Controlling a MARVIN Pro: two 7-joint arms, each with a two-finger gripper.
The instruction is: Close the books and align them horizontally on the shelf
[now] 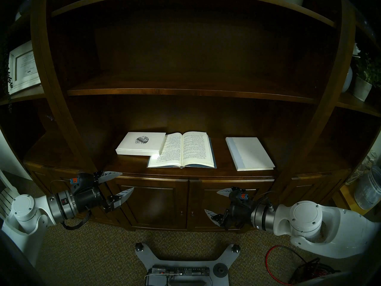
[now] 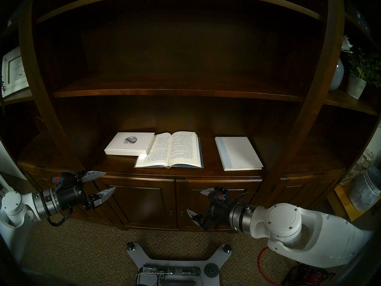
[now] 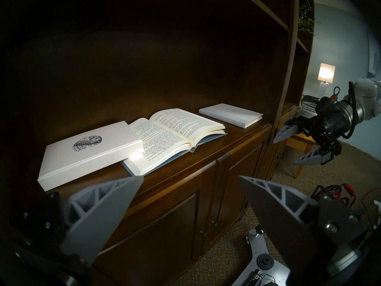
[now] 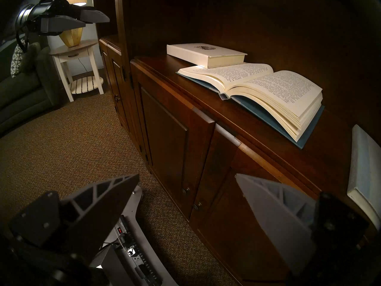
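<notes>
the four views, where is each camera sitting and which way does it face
Head stereo left: up high, facing the shelf and open blue book; left gripper and right gripper both show.
Head stereo right: nearly the same picture.
Left wrist: low at the left, looking right along the ledge; own fingers, right gripper beyond.
Right wrist: low at the right, looking left; own fingers, left gripper beyond.
All share the open book.

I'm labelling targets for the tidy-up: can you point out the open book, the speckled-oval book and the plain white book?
open book point(image 1: 195, 149), head stereo left view, on its right-hand text page.
speckled-oval book point(image 1: 142, 140), head stereo left view, on the cover illustration.
plain white book point(image 1: 250, 153), head stereo left view, middle of its front cover.
</notes>
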